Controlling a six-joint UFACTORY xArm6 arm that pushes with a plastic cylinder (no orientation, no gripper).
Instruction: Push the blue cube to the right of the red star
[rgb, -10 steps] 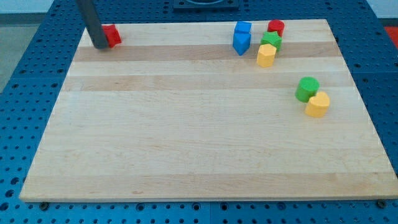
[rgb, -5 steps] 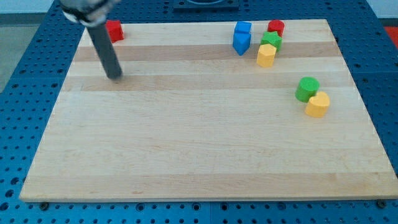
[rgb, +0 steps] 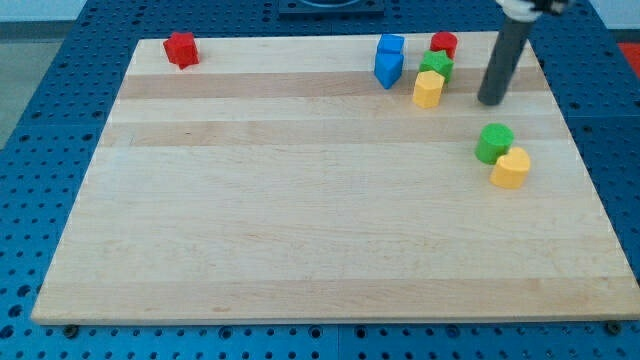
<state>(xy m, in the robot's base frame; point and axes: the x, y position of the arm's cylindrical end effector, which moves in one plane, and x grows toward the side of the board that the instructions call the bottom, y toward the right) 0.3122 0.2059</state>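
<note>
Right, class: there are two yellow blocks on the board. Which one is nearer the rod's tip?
The yellow block beside the green star is nearer my tip; the other yellow block touches the green cylinder, lower down.

Work surface: a pale wooden board (rgb: 300, 220) of lengthwise planks, grain running across the view; its edges are straight and its face clean, evenly lit, with soft shadows only. Beneath and around it on all sides lies a blue perforated base plate (rgb: 40, 150) with a regular grid of small holes; at the view's top, a dark fixture (rgb: 330, 6) is partly cut off by the frame.
</note>
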